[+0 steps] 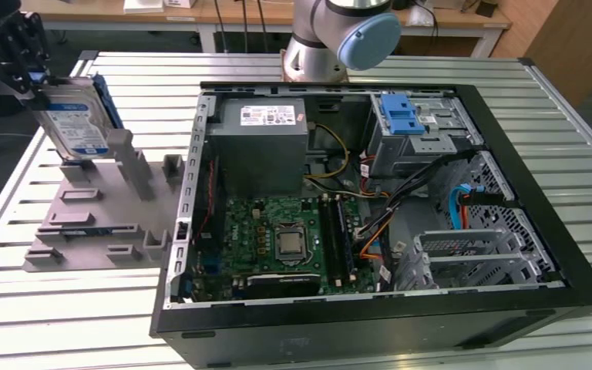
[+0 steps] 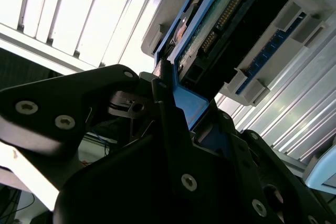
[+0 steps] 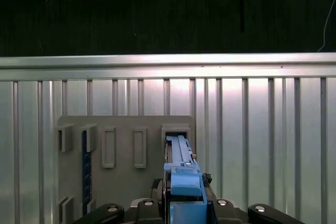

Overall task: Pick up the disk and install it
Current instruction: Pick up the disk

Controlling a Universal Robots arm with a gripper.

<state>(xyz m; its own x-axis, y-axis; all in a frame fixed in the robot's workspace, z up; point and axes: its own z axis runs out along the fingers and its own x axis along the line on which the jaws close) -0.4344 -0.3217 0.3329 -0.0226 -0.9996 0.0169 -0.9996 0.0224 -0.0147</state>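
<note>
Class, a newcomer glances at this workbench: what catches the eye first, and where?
The open computer case dominates the middle of the exterior view, its green motherboard exposed. At that view's left, the disk stands upright in a grey holder, with the pincer clamped on its blue end.

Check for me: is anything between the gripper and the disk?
Nothing visible. The gripper is on the disk: in the second wrist view its fingers clamp the blue end handle, the disk standing on edge at the grey holder.
</note>
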